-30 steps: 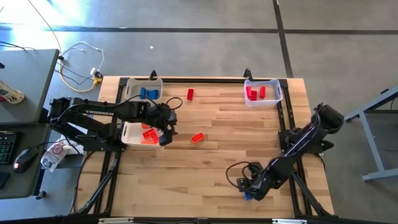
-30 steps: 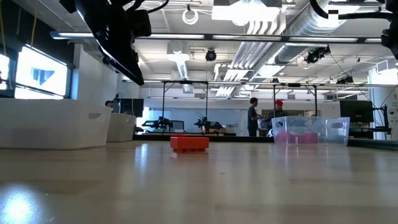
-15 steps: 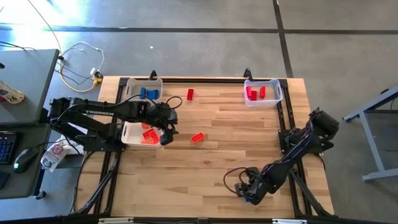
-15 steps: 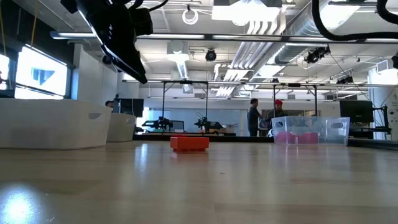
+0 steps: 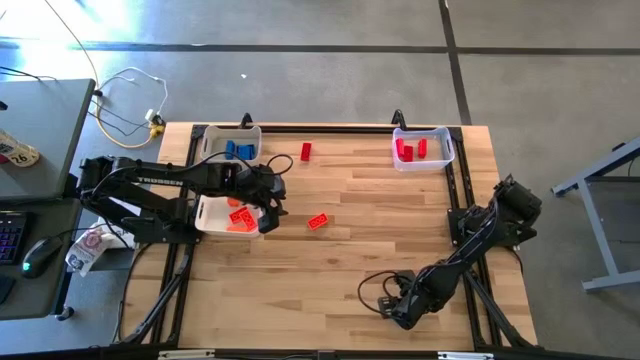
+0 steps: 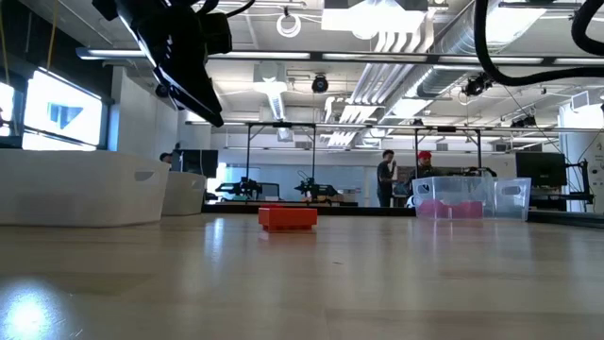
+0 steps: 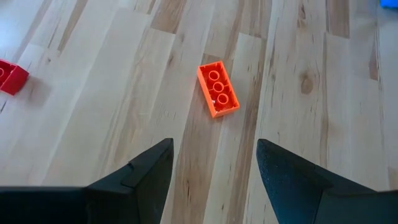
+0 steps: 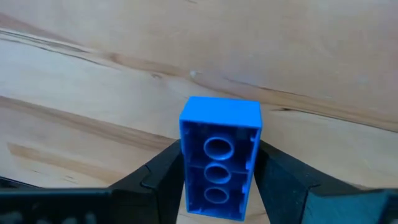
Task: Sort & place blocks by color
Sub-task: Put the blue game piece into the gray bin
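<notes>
- Right gripper (image 8: 217, 180): fingers are closed against both sides of a blue block (image 8: 219, 157), which is held underside up, its three hollow tubes showing. In the high view this gripper (image 5: 400, 305) is at the table's (image 5: 380, 235) near edge, well away from the clear bin (image 5: 423, 147).
- Left gripper (image 7: 214, 165): fingers stand wide apart and hold nothing. It hangs above bare tabletop, with an orange block (image 7: 218, 89) lying flat, underside up, beyond the fingertips. In the high view this gripper (image 5: 268, 212) is at the inner edge of the near white bin (image 5: 207, 215).
- Near white bin: contains orange blocks (image 5: 240, 216).
- Loose orange block (image 5: 318, 221): on the table just beside the near white bin, toward the table's centre.
- Far white bin (image 5: 222, 138): contains blue blocks (image 5: 238, 150).
- Red block (image 5: 306, 151): loose on the table, near the far white bin and well apart from the clear bin.
- Clear bin: far right corner of the table; contains red blocks (image 5: 410, 149).
- Room behind the clear bin, low view: two people (image 6: 404, 177) standing.
</notes>
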Action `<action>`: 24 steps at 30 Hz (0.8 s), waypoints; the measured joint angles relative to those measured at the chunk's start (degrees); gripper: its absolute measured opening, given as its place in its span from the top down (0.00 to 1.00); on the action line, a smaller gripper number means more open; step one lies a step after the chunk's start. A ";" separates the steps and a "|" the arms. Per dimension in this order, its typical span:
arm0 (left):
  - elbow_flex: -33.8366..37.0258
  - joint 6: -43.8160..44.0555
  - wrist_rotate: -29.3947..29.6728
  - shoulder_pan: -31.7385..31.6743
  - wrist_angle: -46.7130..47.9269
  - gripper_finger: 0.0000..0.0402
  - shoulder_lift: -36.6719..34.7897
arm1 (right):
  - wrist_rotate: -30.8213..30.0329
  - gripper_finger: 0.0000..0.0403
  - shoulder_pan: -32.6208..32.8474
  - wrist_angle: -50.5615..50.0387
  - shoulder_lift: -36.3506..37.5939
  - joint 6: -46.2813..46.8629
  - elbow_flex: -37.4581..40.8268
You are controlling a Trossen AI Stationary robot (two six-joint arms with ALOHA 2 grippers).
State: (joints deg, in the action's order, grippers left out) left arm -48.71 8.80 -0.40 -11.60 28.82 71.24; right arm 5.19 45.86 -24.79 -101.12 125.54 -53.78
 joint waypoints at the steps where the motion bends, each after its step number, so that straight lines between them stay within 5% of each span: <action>1: 0.00 0.00 0.02 0.00 0.00 0.46 0.00 | 0.08 0.58 0.01 -0.03 -0.03 -0.01 0.00; 6: 0.00 0.00 0.02 0.00 0.00 0.46 0.00 | -0.68 0.72 0.03 -0.14 -0.07 -2.40 0.02; 13: 0.00 0.00 0.00 0.00 -0.56 0.46 0.00 | -3.63 0.73 -1.10 0.00 1.12 -7.22 0.20; 19: 0.00 -1.56 0.02 0.00 -0.55 0.46 0.00 | -17.05 0.73 -3.95 -1.55 3.57 -12.57 0.48; 24: 0.00 -2.38 0.02 0.00 -0.94 0.46 0.00 | -21.68 0.73 -8.07 -0.65 5.92 -21.50 0.46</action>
State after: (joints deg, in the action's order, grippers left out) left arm -48.71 6.42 -0.39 -11.60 27.88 71.24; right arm -16.49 37.79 -25.43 -95.19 104.04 -53.32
